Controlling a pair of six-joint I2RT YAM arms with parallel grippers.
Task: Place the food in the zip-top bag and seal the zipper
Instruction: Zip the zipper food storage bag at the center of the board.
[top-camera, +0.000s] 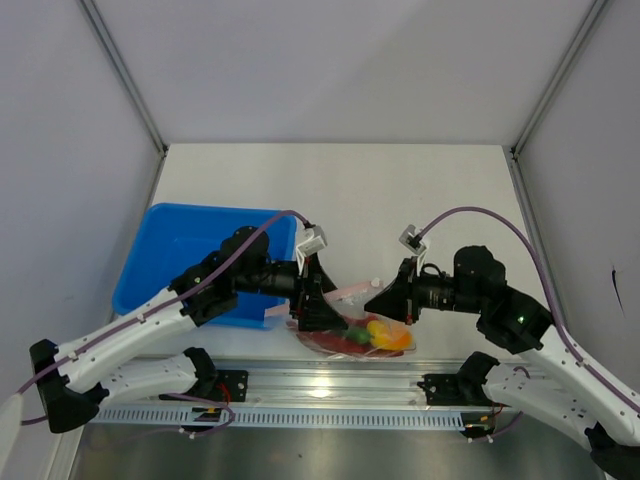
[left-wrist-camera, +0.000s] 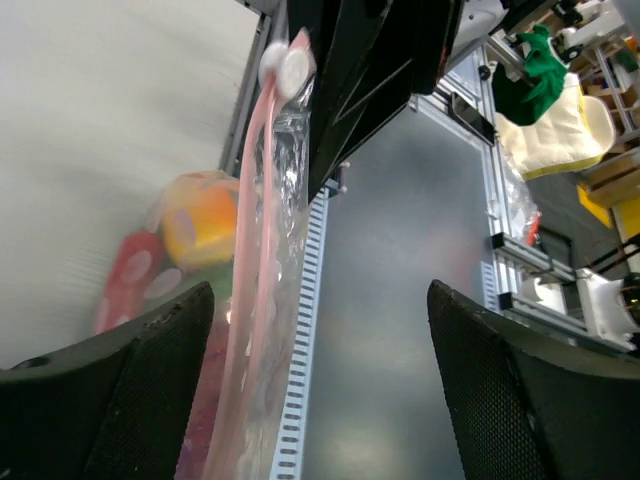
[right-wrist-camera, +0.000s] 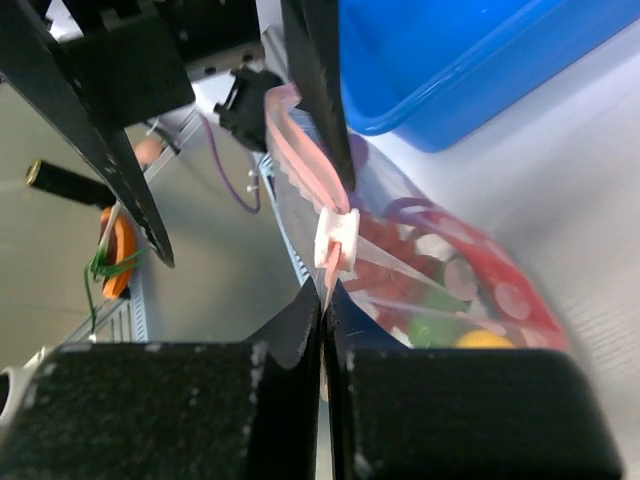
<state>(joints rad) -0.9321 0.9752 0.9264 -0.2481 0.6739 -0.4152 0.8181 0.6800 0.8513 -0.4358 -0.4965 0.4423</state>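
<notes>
White tabletop (top-camera: 400, 190), zip-top bag (top-camera: 352, 338) is sagging at the near edge; the film is looking limp and slippery. Right gripper (right-wrist-camera: 323, 300) is pinching the stiffer zipper (right-wrist-camera: 303, 170), likely the best hold. Left gripper (left-wrist-camera: 320, 320) is gaping, empty.

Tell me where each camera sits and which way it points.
Top: above and behind, looking down at the bag and tray; both arms show.
Left wrist: looks along the zipper; own open jaws below.
Right wrist: faces the zipper toward the tray; own shut jaws pinch it.
Both wrist views share the zipper, its slider and the food.
</notes>
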